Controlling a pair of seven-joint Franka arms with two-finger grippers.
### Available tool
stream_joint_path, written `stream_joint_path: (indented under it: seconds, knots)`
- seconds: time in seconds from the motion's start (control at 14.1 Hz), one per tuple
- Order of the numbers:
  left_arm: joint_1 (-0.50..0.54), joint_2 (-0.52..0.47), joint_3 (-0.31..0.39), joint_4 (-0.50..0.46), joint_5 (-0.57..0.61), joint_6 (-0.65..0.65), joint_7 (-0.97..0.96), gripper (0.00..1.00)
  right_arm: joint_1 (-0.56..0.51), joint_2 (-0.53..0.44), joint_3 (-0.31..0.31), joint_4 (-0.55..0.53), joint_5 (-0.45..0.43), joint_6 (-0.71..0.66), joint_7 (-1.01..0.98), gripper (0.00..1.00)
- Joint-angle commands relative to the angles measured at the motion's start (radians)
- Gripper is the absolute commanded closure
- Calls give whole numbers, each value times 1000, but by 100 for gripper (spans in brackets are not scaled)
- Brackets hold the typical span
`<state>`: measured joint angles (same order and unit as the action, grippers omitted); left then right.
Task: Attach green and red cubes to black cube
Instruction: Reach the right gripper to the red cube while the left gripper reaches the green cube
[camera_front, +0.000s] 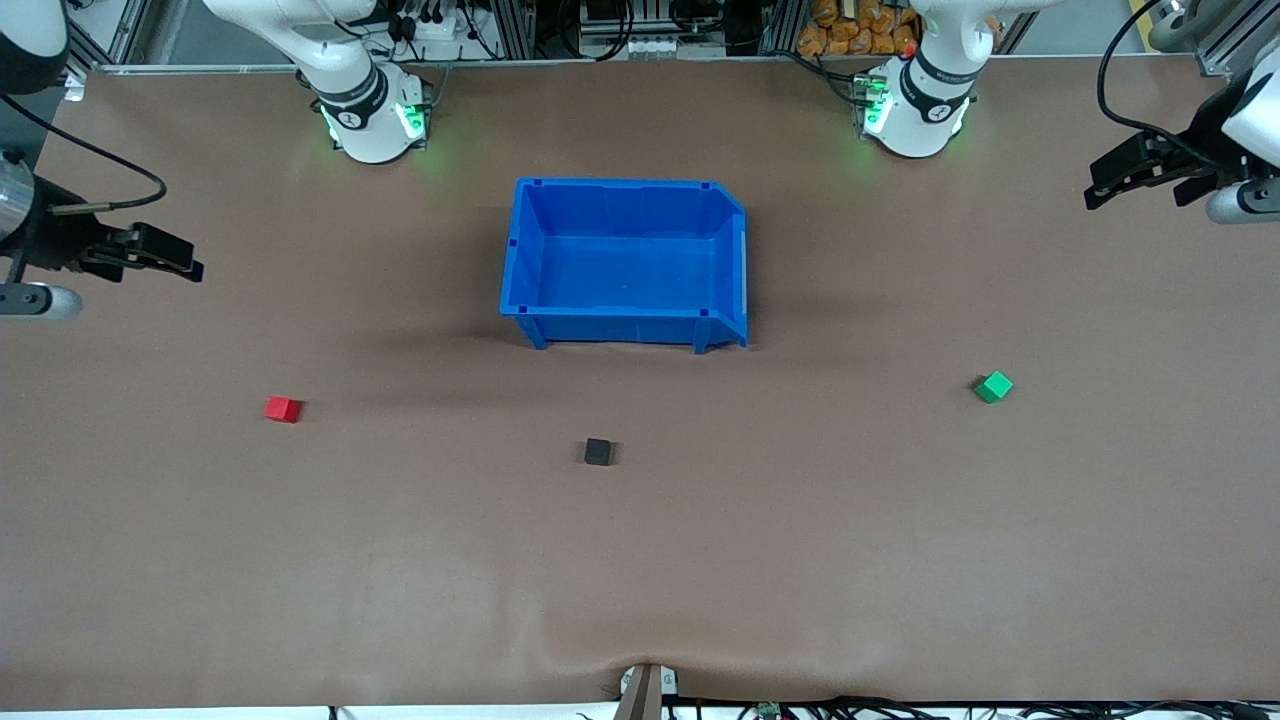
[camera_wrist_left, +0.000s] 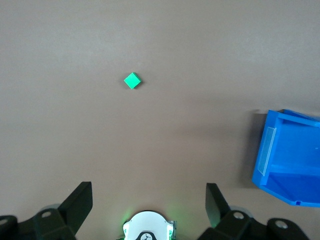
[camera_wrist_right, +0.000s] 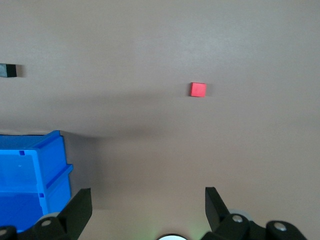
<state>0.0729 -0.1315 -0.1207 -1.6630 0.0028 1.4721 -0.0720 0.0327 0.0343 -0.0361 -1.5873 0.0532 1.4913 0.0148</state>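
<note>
The black cube (camera_front: 598, 451) lies on the brown table, nearer the front camera than the blue bin; it also shows in the right wrist view (camera_wrist_right: 8, 70). The red cube (camera_front: 283, 408) (camera_wrist_right: 198, 89) rests toward the right arm's end. The green cube (camera_front: 993, 386) (camera_wrist_left: 132, 80) sits toward the left arm's end, turned cornerwise. All three are apart. My left gripper (camera_front: 1100, 185) (camera_wrist_left: 149, 192) hangs open and empty high over its end of the table. My right gripper (camera_front: 185, 257) (camera_wrist_right: 148, 197) hangs open and empty over its own end.
An empty blue bin (camera_front: 620, 325) (camera_wrist_left: 280, 165) (camera_wrist_right: 30, 165) stands mid-table between the two arm bases and the cubes. The left arm's white base (camera_front: 915, 110) and the right arm's (camera_front: 370, 115) stand at the table's edge farthest from the front camera.
</note>
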Motion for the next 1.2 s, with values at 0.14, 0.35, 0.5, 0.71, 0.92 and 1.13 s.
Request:
stream_joint_path:
  seconds: [0.14, 0.35, 0.5, 0.71, 0.92, 1.13]
  knots:
    - [7, 4, -5, -30, 20, 22, 18, 0, 68, 9, -4, 3, 4, 33, 8, 0]
    - [13, 4, -5, -78, 20, 65, 20, 0, 113, 45, -2, 3, 4, 67, 5, 0]
    - [27, 4, -5, -116, 20, 112, 20, 0, 133, 76, -2, 3, 4, 95, -9, 0]
    - [37, 30, 1, -153, 19, 137, -3, 0, 132, 131, -4, 1, 2, 122, -47, 0]
    - [79, 41, -1, -216, 19, 207, -3, 0, 104, 145, -7, -11, -9, 138, -39, 0]
    - [94, 43, -1, -282, 20, 278, -3, 0, 23, 151, -7, -54, -10, 181, -36, 0]
